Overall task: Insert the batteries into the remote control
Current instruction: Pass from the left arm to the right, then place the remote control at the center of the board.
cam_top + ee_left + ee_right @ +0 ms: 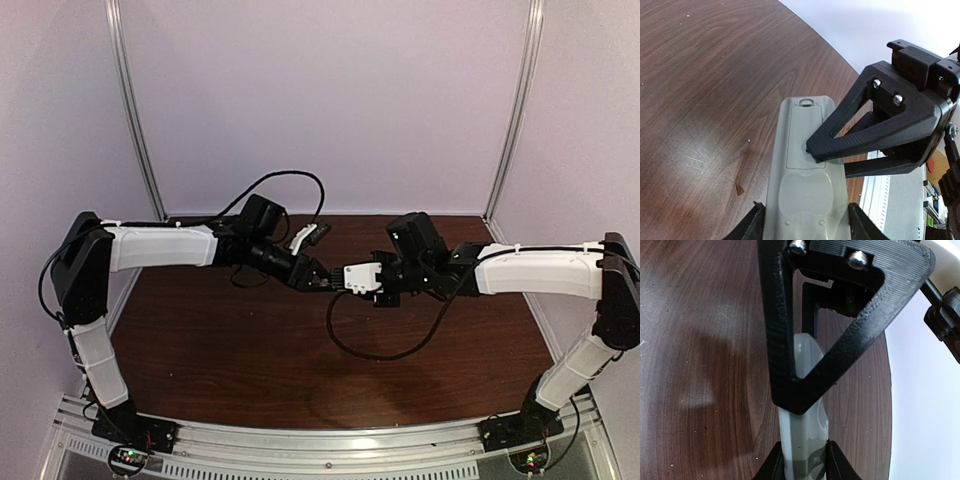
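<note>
You've got 2 arms, left arm & right arm: white shell segs, black joints, black cam boxes at the wrists. Black cables loop off both; one runs along the right arm's top edge. Bases are black w/ tiny red/green LEDs. Each finger is a black ribbed triangular frame, hollow centre, w/ 2 silver screws near the wide end.

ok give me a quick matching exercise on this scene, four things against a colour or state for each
Things:
1 remote control
2 table
3 cable below the right arm
4 left gripper

Colour or state:
a dark brown wood
b clamped on the handset's two long sides
c grey-beige
d black, hanging in a loop

Pairs: 1-c, 2-a, 3-d, 4-b
</note>
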You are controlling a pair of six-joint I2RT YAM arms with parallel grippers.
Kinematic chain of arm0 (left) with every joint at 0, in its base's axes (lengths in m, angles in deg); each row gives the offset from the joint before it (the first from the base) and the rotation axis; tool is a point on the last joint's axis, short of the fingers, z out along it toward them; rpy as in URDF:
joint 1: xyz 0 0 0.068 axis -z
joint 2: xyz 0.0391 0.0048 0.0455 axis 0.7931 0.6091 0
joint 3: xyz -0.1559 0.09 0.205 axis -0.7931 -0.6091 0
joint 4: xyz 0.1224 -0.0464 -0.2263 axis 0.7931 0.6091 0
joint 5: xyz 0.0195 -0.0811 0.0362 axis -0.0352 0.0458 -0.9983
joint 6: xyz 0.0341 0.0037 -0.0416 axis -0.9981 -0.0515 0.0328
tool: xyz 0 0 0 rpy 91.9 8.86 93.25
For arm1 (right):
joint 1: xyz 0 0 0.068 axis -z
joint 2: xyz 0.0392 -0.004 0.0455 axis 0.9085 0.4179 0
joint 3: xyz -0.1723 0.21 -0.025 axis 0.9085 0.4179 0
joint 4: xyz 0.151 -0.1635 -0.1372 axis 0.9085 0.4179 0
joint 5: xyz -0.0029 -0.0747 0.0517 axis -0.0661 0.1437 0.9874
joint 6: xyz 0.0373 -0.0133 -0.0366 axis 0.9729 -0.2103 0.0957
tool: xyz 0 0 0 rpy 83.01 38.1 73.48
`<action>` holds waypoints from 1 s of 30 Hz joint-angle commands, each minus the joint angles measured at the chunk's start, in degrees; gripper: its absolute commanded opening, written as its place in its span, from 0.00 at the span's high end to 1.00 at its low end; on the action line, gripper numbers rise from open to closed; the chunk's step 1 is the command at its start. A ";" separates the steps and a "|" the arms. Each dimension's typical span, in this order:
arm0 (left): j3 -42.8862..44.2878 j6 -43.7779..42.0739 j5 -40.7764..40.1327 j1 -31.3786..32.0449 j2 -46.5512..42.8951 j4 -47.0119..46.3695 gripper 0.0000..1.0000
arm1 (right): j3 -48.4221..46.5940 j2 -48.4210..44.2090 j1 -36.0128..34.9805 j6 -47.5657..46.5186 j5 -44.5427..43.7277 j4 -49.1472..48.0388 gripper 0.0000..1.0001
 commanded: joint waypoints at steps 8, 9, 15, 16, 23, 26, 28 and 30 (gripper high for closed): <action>-1.65 -1.24 -1.87 0.17 -6.68 -1.85 0.70 | -1.48 0.62 -0.07 3.35 0.63 0.72 0.96; -1.89 -1.30 -2.42 0.17 -7.23 -2.04 0.56 | -1.39 0.25 -0.06 3.69 0.93 0.69 0.96; -2.92 -2.20 -8.64 -1.52 -11.80 -1.44 0.15 | -0.10 -2.29 -0.02 5.73 3.00 -0.22 0.97; -3.68 -2.30 -10.20 -1.97 -13.25 -1.80 0.05 | 0.06 -2.61 -0.02 5.94 3.26 -0.28 0.96; -7.46 -4.19 -20.51 -5.84 -23.98 -2.25 0.02 | -0.33 -2.20 0.44 13.53 5.70 -1.81 0.97; -9.97 -3.75 -23.87 -7.84 -28.17 -1.41 0.02 | -1.88 -0.92 1.40 19.74 8.28 -2.06 0.97; -11.50 -4.20 -27.46 -8.18 -31.36 -0.22 0.02 | -4.26 0.58 2.65 24.58 10.65 -0.83 0.97; -13.33 -4.87 -31.21 -8.27 -34.58 0.87 0.02 | -6.93 2.30 4.54 30.09 15.07 0.40 0.97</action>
